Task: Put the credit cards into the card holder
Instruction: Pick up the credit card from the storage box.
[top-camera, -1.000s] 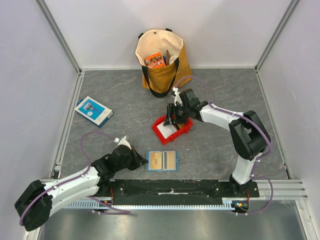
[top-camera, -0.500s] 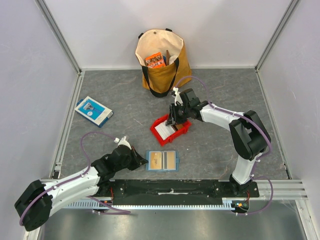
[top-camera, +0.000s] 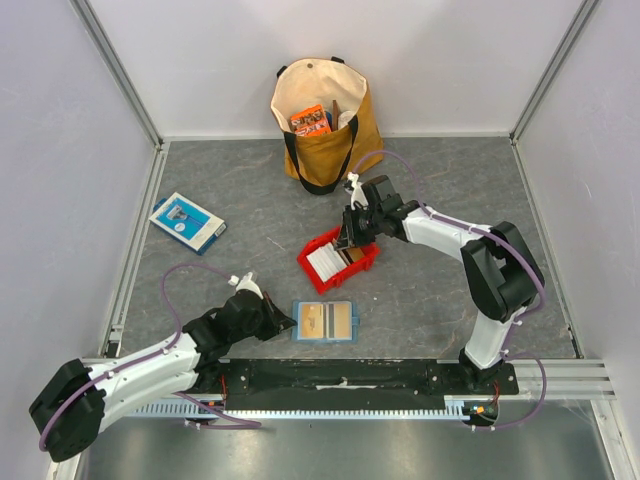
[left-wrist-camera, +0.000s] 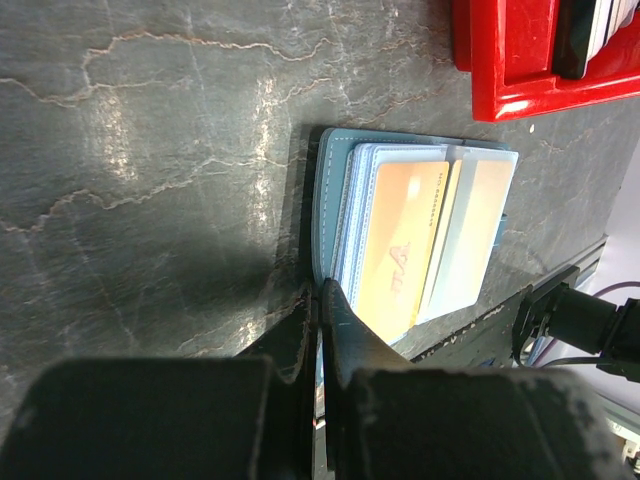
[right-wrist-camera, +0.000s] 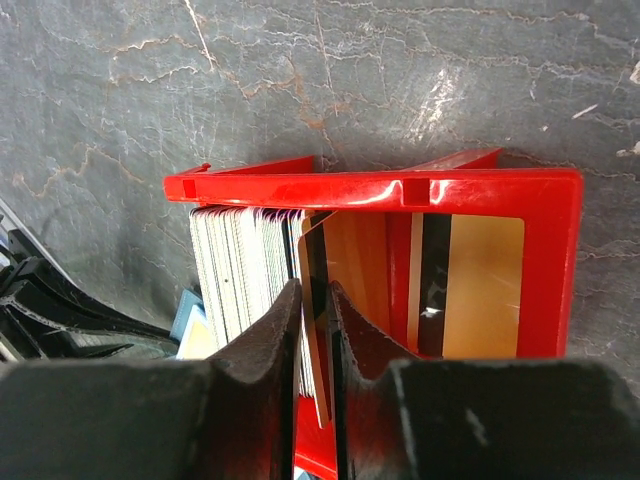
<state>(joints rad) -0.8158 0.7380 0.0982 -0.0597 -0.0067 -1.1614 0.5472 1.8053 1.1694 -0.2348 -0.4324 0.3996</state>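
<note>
Right gripper (right-wrist-camera: 313, 297) had narrowed onto an upright tan credit card (right-wrist-camera: 311, 248) in the red bin (right-wrist-camera: 370, 188); card holder (left-wrist-camera: 326, 195) lay beside the closed left gripper (left-wrist-camera: 318, 296).

Setting: robotics lab test cell. Plain white panel walls (top-camera: 420, 60) in aluminium profile framing (top-camera: 120, 80) enclose a grey stone-pattern tabletop (top-camera: 240, 190); black mounting plate (top-camera: 340, 376) and lilac cabling (top-camera: 164, 290) at near edge.

**Grey table, four things lying on it**

Your table (top-camera: 250, 210) has a dark grey, marbled top. At twelve o'clock you have a tan tote bag (top-camera: 322, 125). At ten lies a blue-and-white flat box (top-camera: 187, 222), a red bin (top-camera: 350, 280) sits about dead centre, and at six the teal card holder (top-camera: 297, 322) lies open.
</note>
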